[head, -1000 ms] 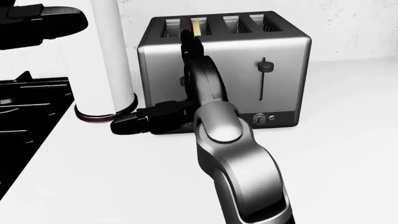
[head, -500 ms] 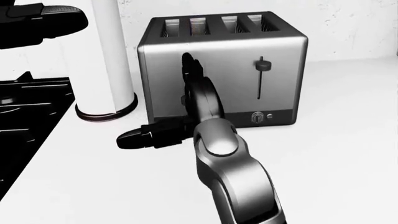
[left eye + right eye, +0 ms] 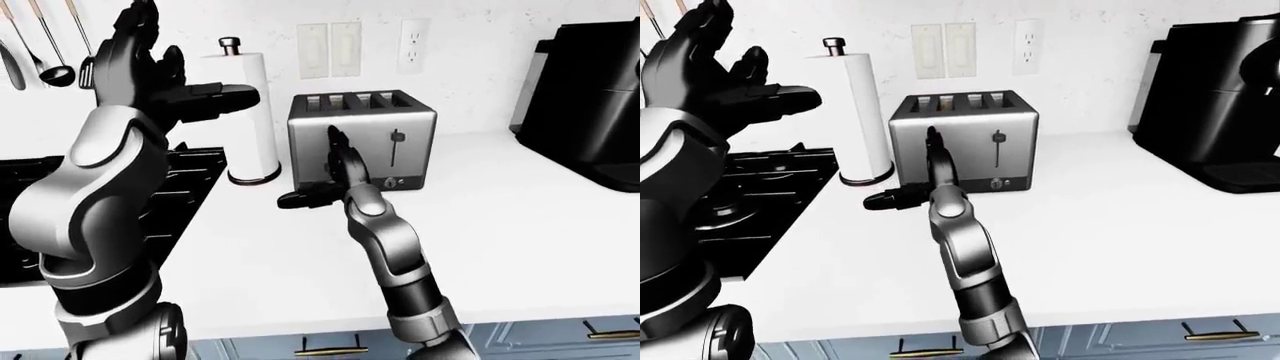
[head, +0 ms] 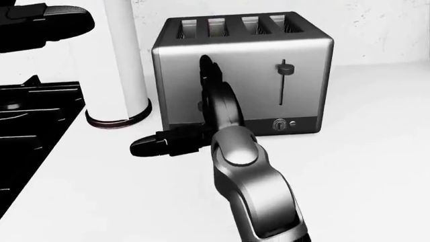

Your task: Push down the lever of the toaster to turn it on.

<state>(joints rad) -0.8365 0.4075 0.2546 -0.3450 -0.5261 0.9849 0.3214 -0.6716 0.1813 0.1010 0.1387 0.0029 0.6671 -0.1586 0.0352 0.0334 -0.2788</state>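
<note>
White counter (image 4: 363, 166): one four-slot toaster (image 4: 296, 45), two levers; left hand's fingers spread.

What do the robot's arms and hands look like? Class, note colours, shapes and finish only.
Both arms are glossy silver-grey shells, rounded and bulging, with black joints between segments. The right arm has a round cap at the wrist and a black cuff lower down. The left hand and right hand are black with slim, tapering fingers. No cables or markings show.
</note>
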